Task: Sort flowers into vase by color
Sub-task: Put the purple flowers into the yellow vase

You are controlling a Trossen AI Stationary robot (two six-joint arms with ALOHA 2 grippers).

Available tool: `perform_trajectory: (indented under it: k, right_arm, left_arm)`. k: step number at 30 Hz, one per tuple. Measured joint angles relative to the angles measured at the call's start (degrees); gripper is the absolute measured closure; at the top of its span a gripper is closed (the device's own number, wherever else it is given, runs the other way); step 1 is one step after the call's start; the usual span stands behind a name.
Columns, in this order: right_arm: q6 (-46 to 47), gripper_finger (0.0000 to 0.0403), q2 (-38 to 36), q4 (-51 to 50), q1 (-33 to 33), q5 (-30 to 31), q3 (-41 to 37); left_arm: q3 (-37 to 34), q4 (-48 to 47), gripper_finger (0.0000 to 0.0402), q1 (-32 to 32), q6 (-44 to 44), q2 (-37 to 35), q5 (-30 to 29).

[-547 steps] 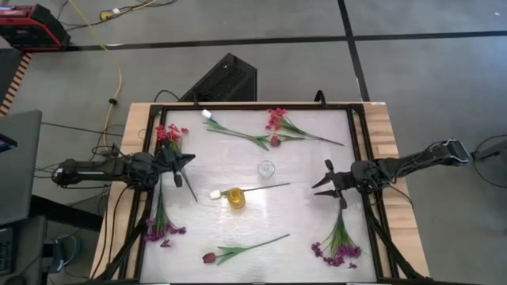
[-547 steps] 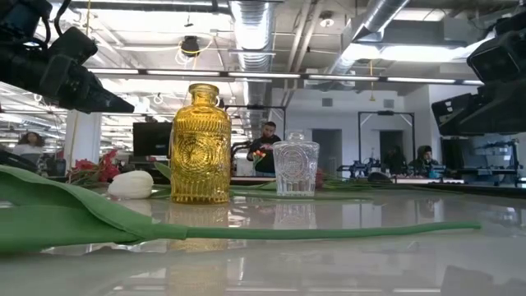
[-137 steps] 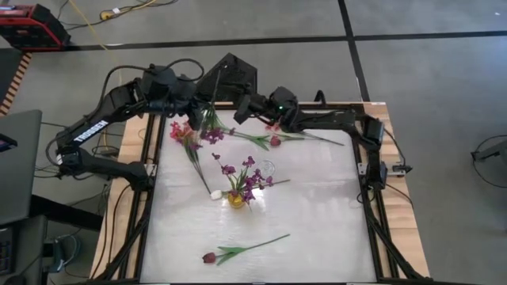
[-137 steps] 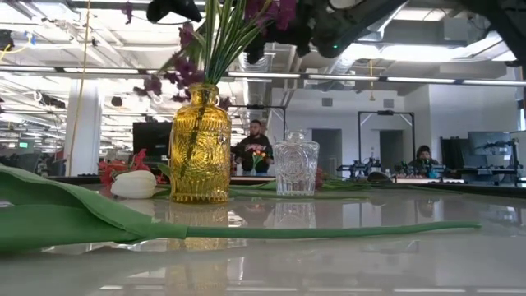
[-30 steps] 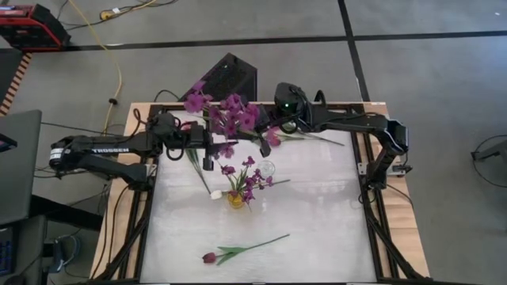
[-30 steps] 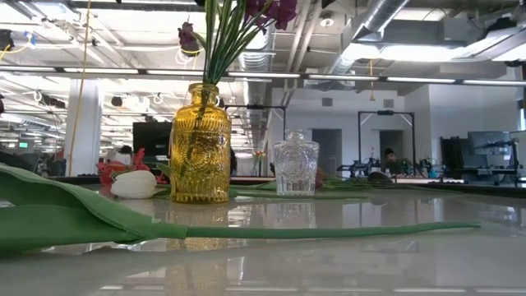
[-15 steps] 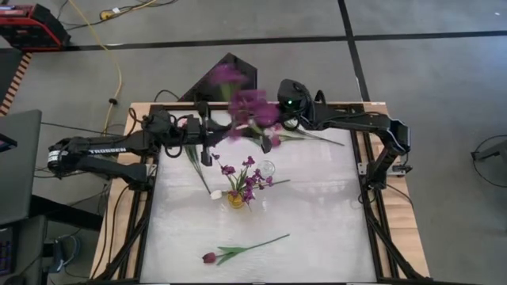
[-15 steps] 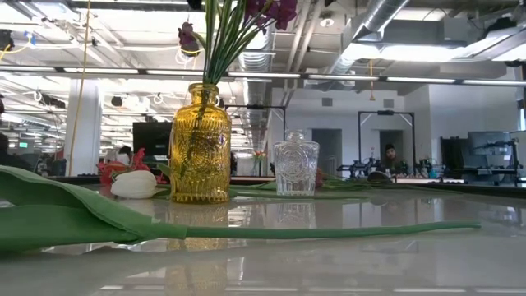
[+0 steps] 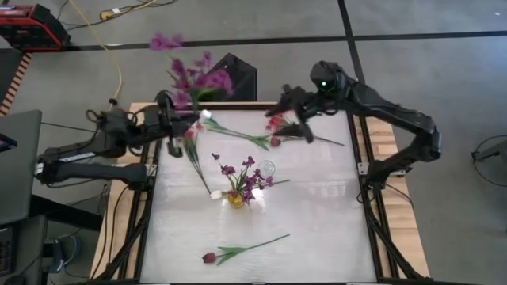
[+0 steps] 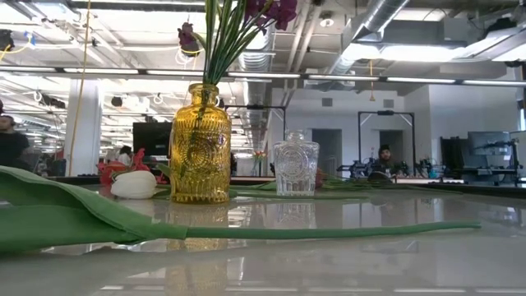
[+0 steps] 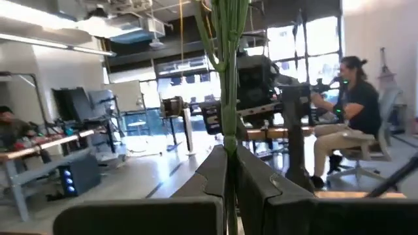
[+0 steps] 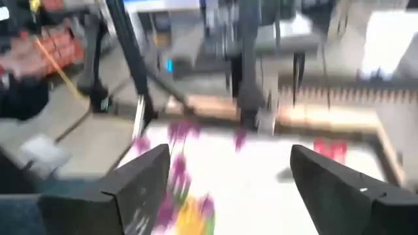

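Observation:
My left gripper (image 9: 171,131) is at the table's far left corner, shut on a purple sprig (image 9: 192,77) whose blooms rise high above it. My right gripper (image 9: 288,120) hangs open and empty over the red flowers (image 9: 276,120) at the far edge. The yellow vase (image 9: 236,199) at the table's middle holds purple sprigs (image 9: 247,176) by their stems. The clear vase (image 9: 266,168) beside it stands empty. A red sprig (image 9: 190,139), a white bud (image 9: 206,114) and a dark-red bud (image 9: 275,141) lie flat on the table. My left gripper pinches the purple sprig's bunched green stems (image 11: 228,134) between its two fingers, near their lower end. The fingers lie across the stems. The sprig stands nearly upright above the fingers, lifted clear of the table.
Another white bud (image 9: 215,194) lies against the yellow vase. A dark-red tulip (image 9: 209,257) with a long green stem (image 10: 329,231) lies near the front edge. A black box (image 9: 226,77) stands behind the table's far edge.
My left gripper has shut on the purple sprig's stems and drawn back toward the table's left edge and upward, carrying the sprig up with it. My right gripper has let go of the sprig, opened wide and pulled away toward the right and up.

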Motion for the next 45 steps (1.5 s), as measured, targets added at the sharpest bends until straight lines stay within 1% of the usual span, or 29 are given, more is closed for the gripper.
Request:
perform_trajectory:
  k: [3, 5, 8, 12, 14, 16, 20, 24, 27, 31, 38, 45]
  right_arm:
    - [-1.88, 0.0055, -2.29, -10.74, 1.17, 2.76, -0.18]
    - [-3.02, 0.0058, -4.26, -12.81, 3.04, 4.63, -1.62]
    - [-2.88, 0.0064, -8.68, -8.5, 5.6, 7.35, -6.67]
    - [-1.28, 0.007, -14.94, 0.11, 7.08, 11.18, -15.61]
    - [0.4, 0.0071, -17.82, 5.56, 6.93, 12.22, -20.7]
    - [2.5, 0.0072, -20.4, 11.15, 6.92, 12.15, -25.53]
    - [7.04, 0.0072, -22.93, 19.66, 7.02, 12.13, -33.67]
    - [14.23, 0.0072, -22.29, 27.98, 7.38, 12.09, -38.66]
    - [14.9, 0.0072, -20.78, 30.23, 9.06, 12.05, -38.97]
    - [11.91, 0.0072, -18.87, 33.4, 12.69, 11.79, -38.97]
    - [8.85, 0.0072, -17.74, 35.21, 18.15, 11.72, -38.97]
    - [8.78, 0.0072, -16.76, 34.72, 21.11, 11.74, -38.97]
  left_arm:
    - [-3.72, -0.95, 0.0401, -1.73, -1.55, -3.22, 0.85]
    - [-8.22, 1.86, 0.0401, -3.45, -2.59, -5.09, 1.66]
    - [-17.04, 13.52, 0.0401, -6.01, -4.16, -6.59, 4.24]
    - [-27.48, 31.05, 0.0401, -9.09, -4.65, -5.2, 8.53]
    - [-30.87, 37.04, 0.0401, -10.69, -4.04, -3.6, 10.56]
    - [-32.86, 40.86, 0.0401, -12.47, -2.83, -1.98, 12.22]
    - [-33.78, 46.28, 0.0401, -16.6, 0.66, 2.41, 14.45]
    - [-32.29, 49.12, 0.0401, -21.12, 4.26, 10.02, 14.46]
    - [-29.61, 51.34, 0.0401, -23.74, 6.17, 16.95, 14.42]
    - [-26.28, 53.38, 0.0401, -26.68, 6.67, 25.09, 14.4]
    - [-25.76, 62.07, 0.0401, -31.3, 9.99, 33.81, 13.92]
    - [-25.76, 68.5, 0.0401, -31.92, 11.66, 42.29, 5.25]
